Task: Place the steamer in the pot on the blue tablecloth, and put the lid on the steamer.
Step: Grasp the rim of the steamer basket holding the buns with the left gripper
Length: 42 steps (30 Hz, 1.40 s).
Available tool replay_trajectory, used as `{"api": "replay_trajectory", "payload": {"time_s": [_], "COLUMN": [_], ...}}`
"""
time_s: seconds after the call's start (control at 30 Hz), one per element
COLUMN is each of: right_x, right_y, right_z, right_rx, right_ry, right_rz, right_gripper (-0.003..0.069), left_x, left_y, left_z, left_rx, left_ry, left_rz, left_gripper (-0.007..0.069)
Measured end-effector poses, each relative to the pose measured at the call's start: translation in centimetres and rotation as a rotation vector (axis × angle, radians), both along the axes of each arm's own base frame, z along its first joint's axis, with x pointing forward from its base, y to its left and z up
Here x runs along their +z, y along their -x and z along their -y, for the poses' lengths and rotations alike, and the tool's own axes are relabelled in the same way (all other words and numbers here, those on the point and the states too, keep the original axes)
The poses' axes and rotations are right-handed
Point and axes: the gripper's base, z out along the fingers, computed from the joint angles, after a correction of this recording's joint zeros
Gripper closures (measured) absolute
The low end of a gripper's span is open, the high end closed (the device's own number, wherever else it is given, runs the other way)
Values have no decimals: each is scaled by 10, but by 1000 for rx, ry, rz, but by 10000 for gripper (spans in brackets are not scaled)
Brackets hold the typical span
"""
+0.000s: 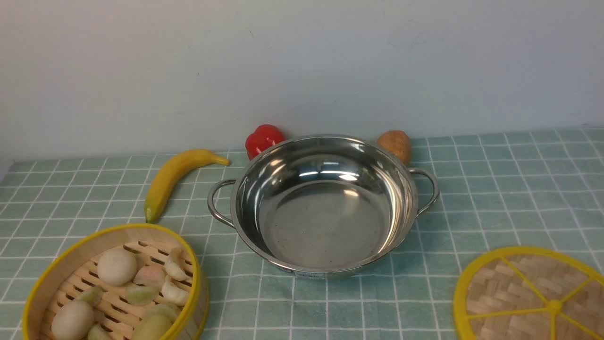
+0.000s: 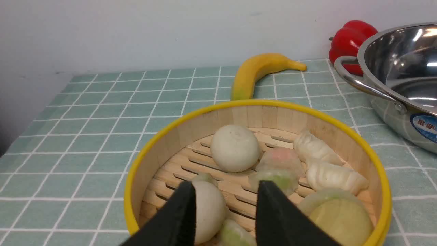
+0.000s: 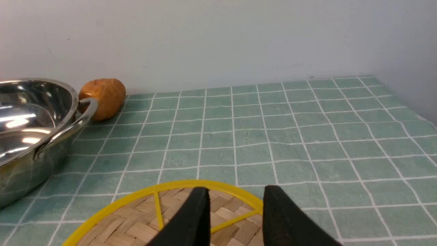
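**Two pairs of jaws apart, nothing gripped**

The round bamboo steamer with a yellow rim and slatted wooden base (image 1: pixel 120 228) sits on the pale teal-green tablecloth with its white grid lines (image 1: pixel 495 189), at the near left. It holds white and greenish toy buns and dumplings (image 2: pixel 234 148). The left gripper (image 2: pixel 226 186) hangs over the basket's near side, its black fingers spread with a clear gap and closed on nothing.

The shallow, shiny stainless-steel pot with two loop handles (image 1: pixel 325 222) stands at the centre of the cloth, apart from the steamer.

The flat woven-bamboo lid with yellow rim and spokes (image 1: pixel 519 293) lies at the near right. The right gripper (image 3: pixel 236 189) is poised above it, fingers likewise parted and gripping nothing.

A yellow banana (image 1: pixel 172 179) lies left of the pot. A red bell pepper (image 1: pixel 264 139) and a brown potato (image 1: pixel 395 144) sit behind the pot, by the pale wall (image 1: pixel 283 61).
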Motion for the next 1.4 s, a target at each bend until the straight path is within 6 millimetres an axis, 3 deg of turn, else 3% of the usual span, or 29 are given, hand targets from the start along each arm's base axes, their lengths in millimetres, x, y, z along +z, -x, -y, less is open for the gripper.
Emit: {"api": "replay_trajectory", "payload": {"time_s": [1.0,1.2,1.4], "right_x": [0,0,0], "right_y": [0,0,0], "right_z": [0,0,0], "right_rx": [0,0,0], "right_ry": [0,0,0], "right_rz": [0,0,0], "right_gripper": [418,418,417], "left_x": [1,13,38], "left_y": [0,-3,-2], "left_z": [0,4,4], "left_rx": [0,-16,-27], "left_ry": [11,133,304], "left_rz": [7,158,431], "left_gripper": [382,382,382]}}
